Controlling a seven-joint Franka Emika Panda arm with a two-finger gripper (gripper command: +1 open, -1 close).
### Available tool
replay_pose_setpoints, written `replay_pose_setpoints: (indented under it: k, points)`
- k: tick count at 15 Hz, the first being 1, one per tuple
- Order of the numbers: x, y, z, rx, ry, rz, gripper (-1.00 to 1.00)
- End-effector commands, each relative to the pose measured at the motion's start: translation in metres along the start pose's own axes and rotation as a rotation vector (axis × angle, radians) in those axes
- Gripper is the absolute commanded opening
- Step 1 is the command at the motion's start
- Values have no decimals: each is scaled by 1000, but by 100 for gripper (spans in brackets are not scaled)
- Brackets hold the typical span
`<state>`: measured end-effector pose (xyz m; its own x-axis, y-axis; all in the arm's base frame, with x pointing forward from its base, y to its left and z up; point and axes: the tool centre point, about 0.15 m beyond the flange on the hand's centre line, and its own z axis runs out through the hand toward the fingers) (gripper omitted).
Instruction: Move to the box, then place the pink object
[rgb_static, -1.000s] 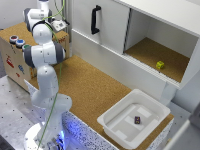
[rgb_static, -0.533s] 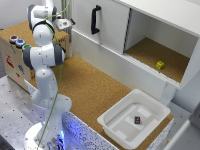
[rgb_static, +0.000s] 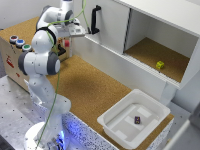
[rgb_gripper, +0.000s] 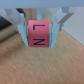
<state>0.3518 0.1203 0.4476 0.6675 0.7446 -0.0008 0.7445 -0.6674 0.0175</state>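
a cork-topped bench (rgb_static: 95, 87) runs beside a white cabinet (rgb_static: 150, 30) with an open compartment; the pink cube (rgb_gripper: 38, 33) sits clamped between the two fingers (rgb_gripper: 21, 31) of the gripper (rgb_gripper: 39, 36), its marked face toward the wrist camera, held up off the cork; the jaws stand narrow, pressed on either side of it, and no gap shows in the wrist view; in the exterior view the gripper (rgb_static: 68, 46) hangs near the cabinet door and its black handle (rgb_static: 94, 20), at the far end of the bench, and the cube itself shows as a small pink patch there; the box (rgb_static: 120, 112) lies well apart from it, at the near end toward the exterior view's right, with a dark cube (rgb_static: 137, 120) already resting on its floor.

what could go wrong, as i judge it: the carry is long, and the grip looks to catch only the sides of a tiny cube, so a jolt could let it slip and drop on the cork short of the rim; a low path could clip the rim on the way in; a release from high up (the cube is light) could make it bounce out or knock the dark cube; the yellow-green cube (rgb_static: 160, 65) in the compartment is off the route and should stay untouched.
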Motion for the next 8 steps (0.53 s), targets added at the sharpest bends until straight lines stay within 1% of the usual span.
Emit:
replay_pose_setpoints:
  k: [1, 6, 8]
  points:
    - [-128, 73, 44, -29, 167, 169, -100]
    - [-225, 169, 57, -30, 160, 325, -100]
    - [-260, 207, 67, -27, 145, 373, -100]
